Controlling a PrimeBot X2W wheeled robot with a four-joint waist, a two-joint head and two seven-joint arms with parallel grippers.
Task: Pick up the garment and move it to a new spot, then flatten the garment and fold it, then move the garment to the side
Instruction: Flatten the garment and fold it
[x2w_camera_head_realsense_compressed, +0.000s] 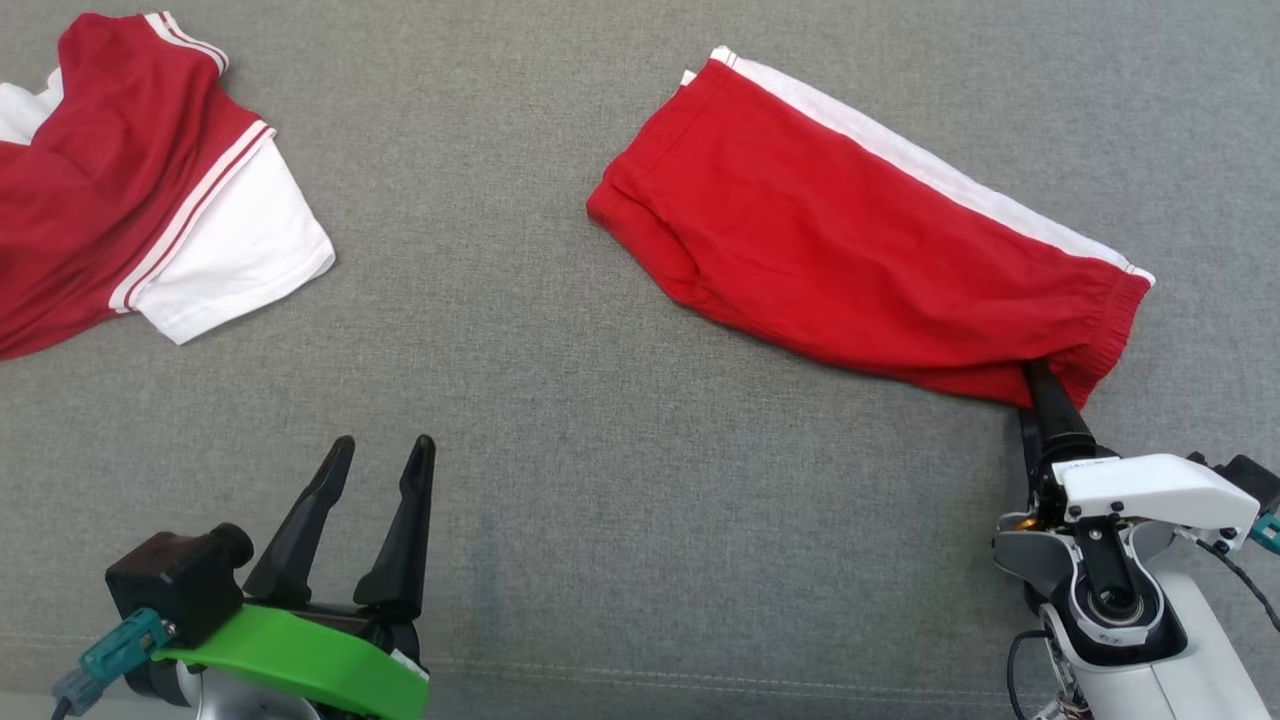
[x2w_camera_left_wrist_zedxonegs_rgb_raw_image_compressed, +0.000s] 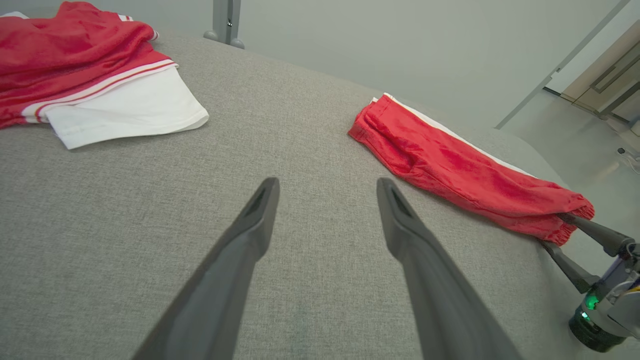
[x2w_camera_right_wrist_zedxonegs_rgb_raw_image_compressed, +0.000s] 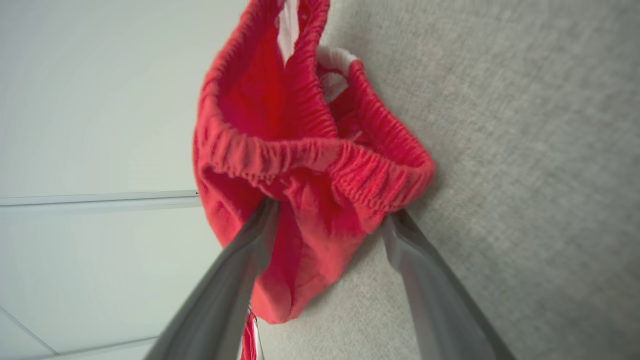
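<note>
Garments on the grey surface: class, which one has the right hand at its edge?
The bright red shorts with the white side stripe: the right hand straddles their waistband, fingers open. The darker red shirt with white sleeves lies apart, untouched.

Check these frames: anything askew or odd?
Shorts lie diagonally, their waistband gaping and bunched inside the open right gripper. Shirt at far left lies rumpled.

I see red soft cloth shorts w/ a white side stripe (x2w_camera_head_realsense_compressed: 860, 250): matt, a bit wrinkly, w/ a bumpy gathered waistband. The grey cloth top (x2w_camera_head_realsense_compressed: 560, 450) looks rough, woven, matt. The red & white cloth shirt (x2w_camera_head_realsense_compressed: 150, 200) is soft too. On my left gripper (x2w_camera_head_realsense_compressed: 385, 442) the fingers (x2w_camera_head_realsense_compressed: 400, 540) look like dark matt plastic. Its green plastic cover (x2w_camera_head_realsense_compressed: 300, 660) is smooth, a bit shiny.
</note>
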